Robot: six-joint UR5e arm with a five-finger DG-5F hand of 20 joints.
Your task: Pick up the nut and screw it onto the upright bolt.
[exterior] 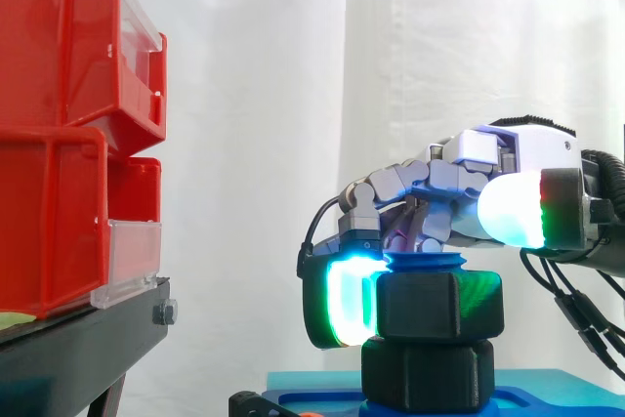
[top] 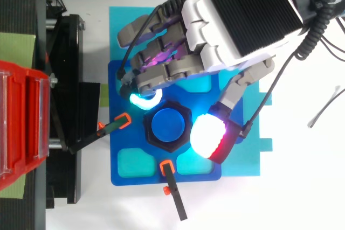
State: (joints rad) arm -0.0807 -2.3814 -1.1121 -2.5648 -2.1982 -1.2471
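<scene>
Black nut (exterior: 439,306): threaded on the upright blue bolt (top: 168,125), over a second black hex piece (exterior: 428,373).
Robot hand (top: 237,20): fingers curled, with a cyan pad (exterior: 344,302) beside the nut and the white thumb pad (top: 207,134) higher up.
Blue plate (top: 121,157): flat on a teal sheet on the white table (top: 302,197).

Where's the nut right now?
The nut sits low, right of centre in the side view, on the blue bolt, with one finger pad beside it.

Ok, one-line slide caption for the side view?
Hand has one finger pad beside the black nut at the top of the upright blue bolt, red bins at left.
</scene>
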